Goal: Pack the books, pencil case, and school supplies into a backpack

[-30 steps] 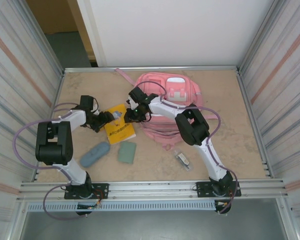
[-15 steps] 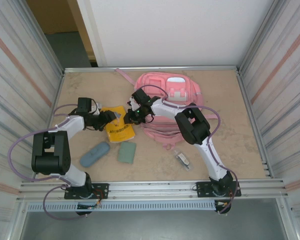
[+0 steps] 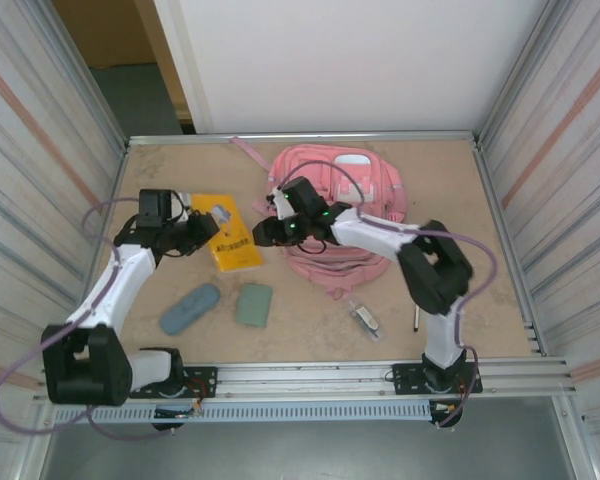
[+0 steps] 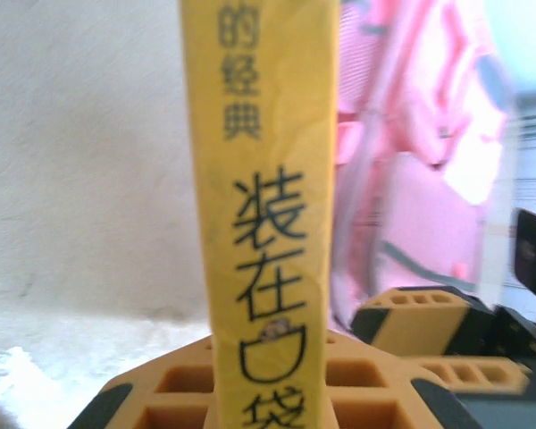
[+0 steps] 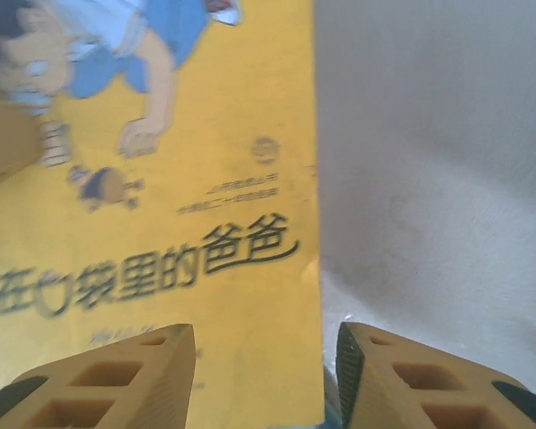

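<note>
The left gripper clenches the left edge of the thin orange-yellow paper book, which stretches rightward to the parted-jawed right gripper, the large pink fabric backpack just beyond.

Tan table w/ metal rail frame; white back wall, ribbed side panels L & R; even light.
</note>
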